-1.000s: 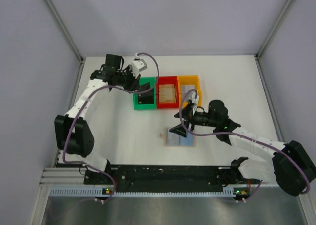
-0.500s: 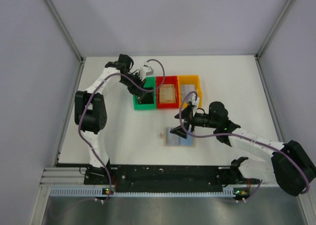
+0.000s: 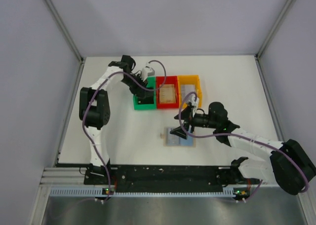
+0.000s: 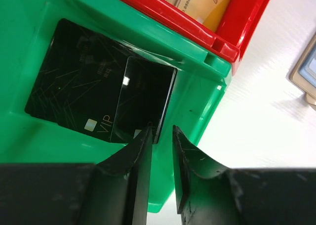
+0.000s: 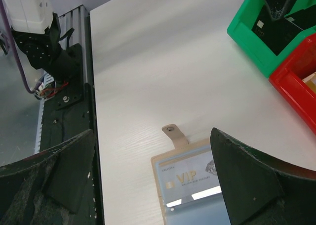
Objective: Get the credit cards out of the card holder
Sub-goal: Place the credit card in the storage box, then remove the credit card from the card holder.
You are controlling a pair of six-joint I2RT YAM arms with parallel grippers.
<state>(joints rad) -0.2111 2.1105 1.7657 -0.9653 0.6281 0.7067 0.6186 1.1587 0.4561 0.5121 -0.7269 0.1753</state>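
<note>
Left arm [image 3: 102, 80]: it reaches from the near edge to the far left part of the white surface [image 3: 232, 81], with its wrist over the green bin.
Left jaws: they point down at one edge of the green bin with a narrow gap between them and nothing clamped. One tip sits right at the lower edge of the tilted black card; whether it touches cannot be told.
Green bin [image 4: 197, 99]: leftmost of three bins in a row, it sits against the red bin and holds at least three black cards.
Flat black cards [image 4: 69, 86]: they lie on the bin floor, scratched, with "VIP" printed near one corner.
Tilted black card [image 4: 145, 99]: it leans across the flat ones, on the side toward the card holder.
Red bin [image 3: 167, 107]: the middle bin, with a tan-gold card [image 3: 167, 93] inside.
Orange bin [image 3: 189, 78]: at the right end of the row, against the red bin; its contents are too small to tell.
Card holder [image 3: 187, 142]: it lies open on the surface, nearer the arm bases than the red and orange bins and apart from them. It has a tan border, a light blue inside, and a strap tab [image 5: 173, 132] sticking out at one edge.
Pale card [image 5: 190, 180]: marked "VIP", it sits in the holder's visible panel.
Right jaws: spread wide just above the card holder, holding nothing.
</note>
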